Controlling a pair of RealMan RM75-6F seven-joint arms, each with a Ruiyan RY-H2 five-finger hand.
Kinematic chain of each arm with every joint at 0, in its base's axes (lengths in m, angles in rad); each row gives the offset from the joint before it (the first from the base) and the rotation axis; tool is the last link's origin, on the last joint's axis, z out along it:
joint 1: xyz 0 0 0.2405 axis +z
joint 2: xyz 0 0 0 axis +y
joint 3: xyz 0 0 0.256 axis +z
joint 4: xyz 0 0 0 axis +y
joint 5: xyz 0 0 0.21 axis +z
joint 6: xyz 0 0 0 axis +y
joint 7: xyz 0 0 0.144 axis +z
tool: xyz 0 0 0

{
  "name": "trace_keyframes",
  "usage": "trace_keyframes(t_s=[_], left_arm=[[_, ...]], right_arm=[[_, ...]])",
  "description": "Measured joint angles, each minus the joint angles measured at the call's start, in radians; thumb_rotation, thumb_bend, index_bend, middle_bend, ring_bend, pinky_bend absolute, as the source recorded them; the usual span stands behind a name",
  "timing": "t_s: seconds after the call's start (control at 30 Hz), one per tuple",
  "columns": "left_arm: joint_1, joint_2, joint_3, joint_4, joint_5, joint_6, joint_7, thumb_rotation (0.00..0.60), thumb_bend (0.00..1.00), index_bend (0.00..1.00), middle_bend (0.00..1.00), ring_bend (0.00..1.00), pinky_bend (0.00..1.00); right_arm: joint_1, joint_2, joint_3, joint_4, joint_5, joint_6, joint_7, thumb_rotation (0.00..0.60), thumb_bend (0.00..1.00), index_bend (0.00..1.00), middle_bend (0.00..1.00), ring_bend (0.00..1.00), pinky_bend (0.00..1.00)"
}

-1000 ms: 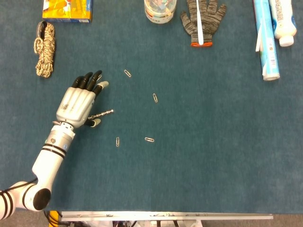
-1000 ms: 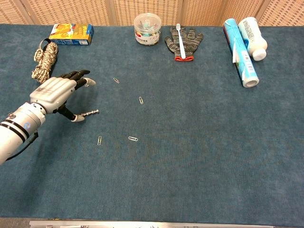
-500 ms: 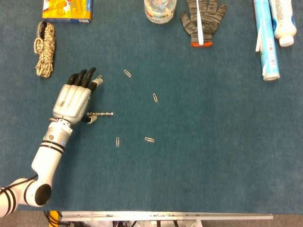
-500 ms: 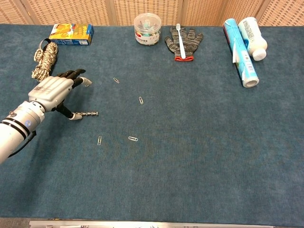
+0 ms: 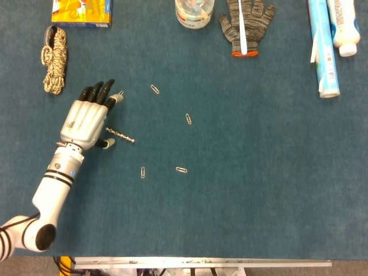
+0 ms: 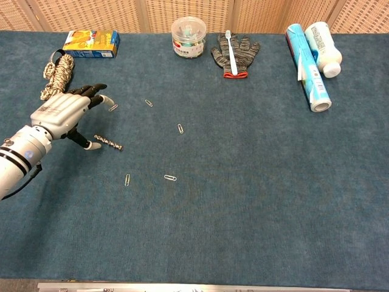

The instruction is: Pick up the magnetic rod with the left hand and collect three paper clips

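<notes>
The blue carpet-like tabletop [image 5: 264,190] fills both views, its nap short and matte; behind its far edge the chest view shows woven tan panels [image 6: 158,9].

The left arm [image 5: 49,195], white with black rings at the wrist, reaches in from the near left corner. Its left hand [image 5: 86,118] lies palm down and low over the cloth, the grey back plate up and the black fingers [image 5: 98,92] stretched forward, slightly apart, gripping nothing. The thumb tip sits near the left end of the magnetic rod [image 5: 119,135] without closing on it. The right hand appears in neither view.

Along the far edge, from the right: a long blue and white tube [image 5: 323,49] lying flat with a white bottle [image 5: 344,26] just beside it; a grey knitted glove [image 5: 246,26] with an orange cuff and a white toothbrush [image 5: 242,26] laid along it; a clear round tub [image 5: 194,11] of coloured bits; a yellow box [image 5: 81,12]; and a coiled speckled rope [image 5: 54,60] nearer the left edge.

The rod is a short, beaded, silvery stick lying loose on the cloth just right of the hand, tilted down to the right. Five thin wire paper clips lie scattered: one [image 5: 120,94] right at the fingertips, one [image 5: 154,89] a little farther right, one [image 5: 188,119] toward the middle, and two nearer the robot, [image 5: 143,172] and [image 5: 181,169].
</notes>
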Motion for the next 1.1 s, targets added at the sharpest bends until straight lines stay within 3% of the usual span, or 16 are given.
trace_keyframes(t_s=[0.13, 0.57, 0.87, 1.1], left_arm=[[-0.015, 0.049, 0.019, -0.038, 0.016, -0.046, -0.017, 0.600, 0.00, 0.27, 0.00, 0.00, 0.10], [-0.058, 0.081, 0.030, -0.051, 0.030, -0.121, -0.098, 0.600, 0.31, 0.35, 0.00, 0.00, 0.10], [-0.069, 0.081, 0.037, -0.045, 0.032, -0.133, -0.111, 0.600, 0.32, 0.41, 0.00, 0.00, 0.10], [-0.064, 0.066, 0.038, -0.026, 0.052, -0.101, -0.133, 0.600, 0.32, 0.52, 0.18, 0.04, 0.14]], right_arm=[[0.003, 0.005, 0.004, -0.006, -0.003, 0.000, 0.008, 0.600, 0.00, 0.48, 0.34, 0.25, 0.44], [0.011, 0.034, 0.012, -0.028, -0.011, -0.001, 0.024, 0.600, 0.00, 0.49, 0.36, 0.26, 0.44], [0.010, 0.039, 0.013, -0.031, -0.010, 0.002, 0.033, 0.600, 0.00, 0.49, 0.36, 0.26, 0.44], [0.010, 0.042, 0.013, -0.034, -0.011, 0.003, 0.031, 0.600, 0.00, 0.49, 0.36, 0.26, 0.44]])
